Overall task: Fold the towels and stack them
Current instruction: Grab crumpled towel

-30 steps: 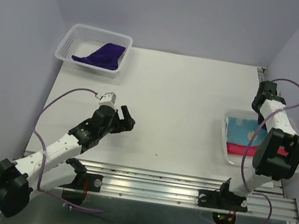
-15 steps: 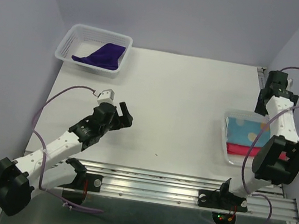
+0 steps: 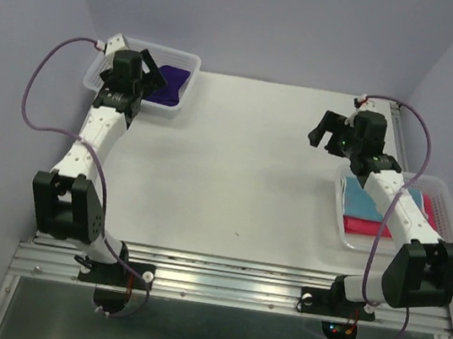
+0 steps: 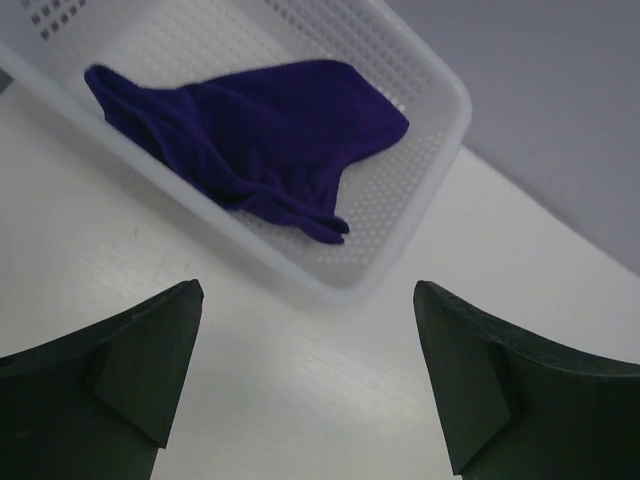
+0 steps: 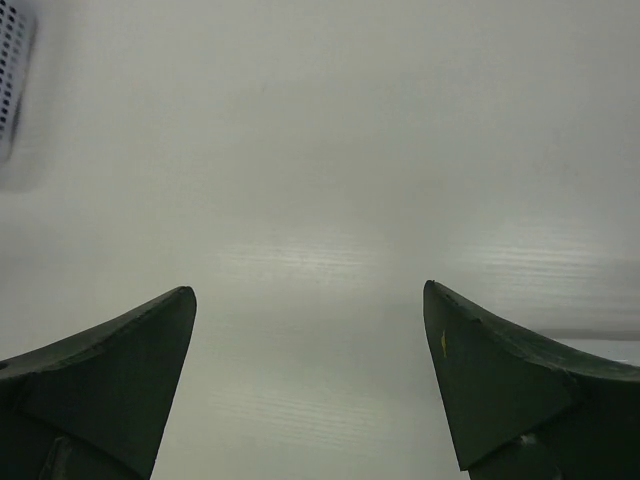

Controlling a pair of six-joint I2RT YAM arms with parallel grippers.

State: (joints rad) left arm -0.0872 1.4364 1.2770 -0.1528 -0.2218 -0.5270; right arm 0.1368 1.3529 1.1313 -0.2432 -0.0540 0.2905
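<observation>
We see the left tool (image 3: 150, 67) hanging over the far left corner of the desk (image 3: 244, 164), at the near rim of a white mesh basket (image 3: 96, 73) that sits on that corner. Its 2 fingers (image 4: 150, 350) stand wide apart with nothing between them; in the left wrist view only bare desk and the basket's near wall show in the gap. Inside this basket lies 1 dark purple towel (image 4: 270, 125), crumpled and unfolded, stretched along the basket floor with a loose corner pointing toward the near wall. From above, the arm covers part of the towel, and the rest of it shows in the basket's right half.

The right tool (image 3: 326, 129) hangs above the desk, toward the far right corner and pointing left, away from the second white basket (image 3: 339, 205) at the right edge. Its fingers (image 5: 120, 370) are also spread wide and empty, with plain white desk below them. We can make out a blurred scrap of white mesh (image 5: 12, 60) at the upper left of the right wrist view, and cannot tell which basket it belongs to.

In the right-edge basket lies a light blue towel with pale dots (image 3: 360, 198), flat, on top of a bright pink towel (image 3: 363, 227) that shows along the near side and again past the right arm.
</observation>
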